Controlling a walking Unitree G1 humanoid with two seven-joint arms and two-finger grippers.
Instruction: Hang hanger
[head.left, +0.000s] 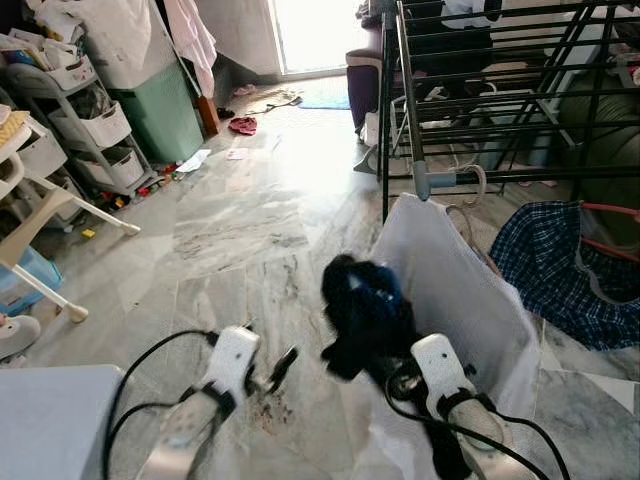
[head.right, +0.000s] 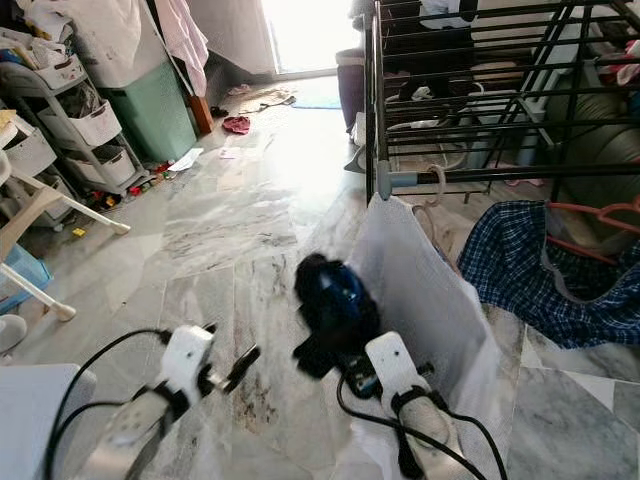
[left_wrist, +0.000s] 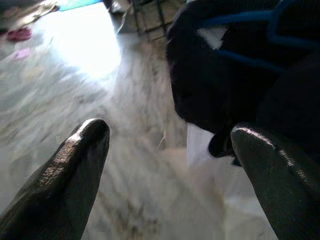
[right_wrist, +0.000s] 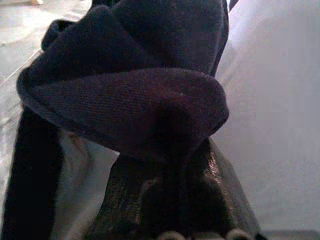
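Note:
A bunched dark garment (head.left: 362, 312) with a blue hanger (head.left: 386, 286) tucked in it is held up in front of me. My right gripper (right_wrist: 170, 200) is shut on the dark cloth, and the bundle hides its fingertips in the eye views. My left gripper (head.left: 278, 368) is open just left of the bundle, with nothing between its fingers (left_wrist: 85, 150). The black drying rack (head.left: 480, 100) stands ahead to the right. A white cloth (head.left: 450, 290) hangs from its near corner, right behind the bundle.
A blue plaid garment (head.left: 550, 260) and a red hanger (head.left: 610, 210) hang low on the rack at right. White shelf carts (head.left: 90, 125), a green bin (head.left: 160, 110) and white chair legs (head.left: 60, 215) line the left. Marble floor (head.left: 240, 220) stretches ahead.

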